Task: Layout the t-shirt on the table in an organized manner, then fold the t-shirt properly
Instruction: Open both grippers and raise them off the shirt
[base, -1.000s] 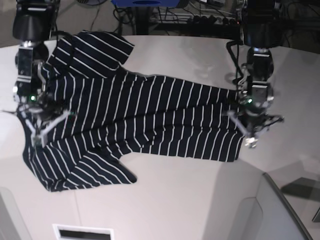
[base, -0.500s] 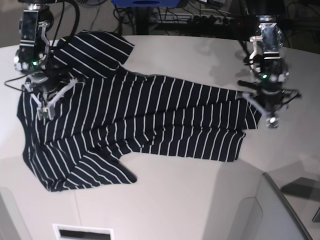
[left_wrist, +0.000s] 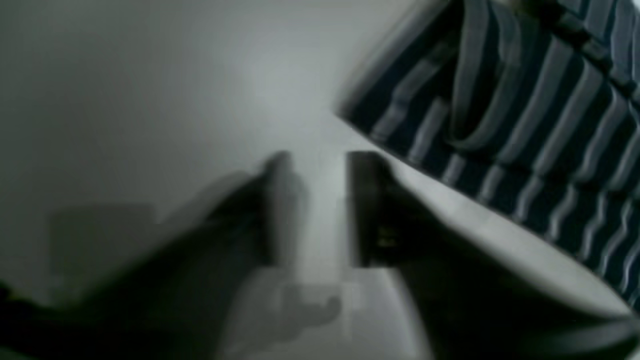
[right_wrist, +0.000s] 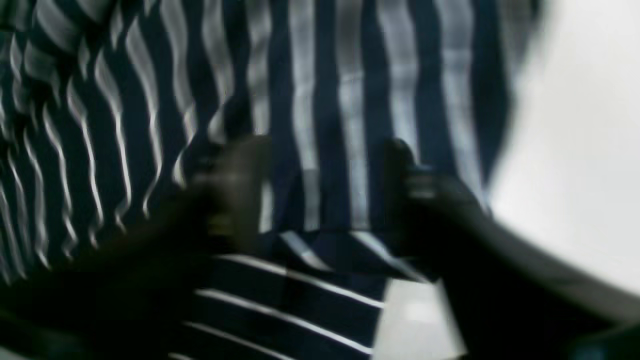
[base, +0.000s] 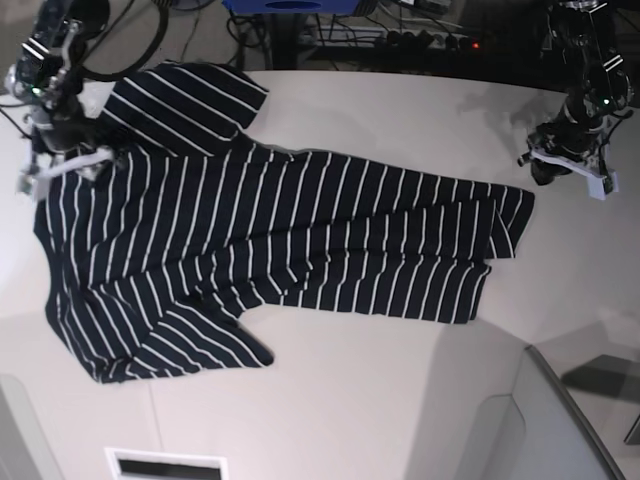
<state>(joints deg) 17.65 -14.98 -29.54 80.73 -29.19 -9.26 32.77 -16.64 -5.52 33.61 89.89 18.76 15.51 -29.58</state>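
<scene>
Layout step: striped t-shirt spread across the white table, both grippers raised clear of it.

Care is best put first into the nearest lower sleeve and the curled hem corner, which should be pulled flat before any fold is begun; this is a judgement from how the cloth lies. The t-shirt (base: 270, 230) is laid lengthwise on the table (base: 380, 400), collar end at the base view's left, hem at its right, where one corner is doubled back. Dark navy fabric with thin white stripes is seen, wrinkled through the middle, the far sleeve lying flat. The right gripper (right_wrist: 325, 190) is held above the shoulder area, its fingers spread and nothing between them. The left gripper (left_wrist: 315, 210) is poised over bare table just beside the hem, fingers parted, nothing pinched.
</scene>
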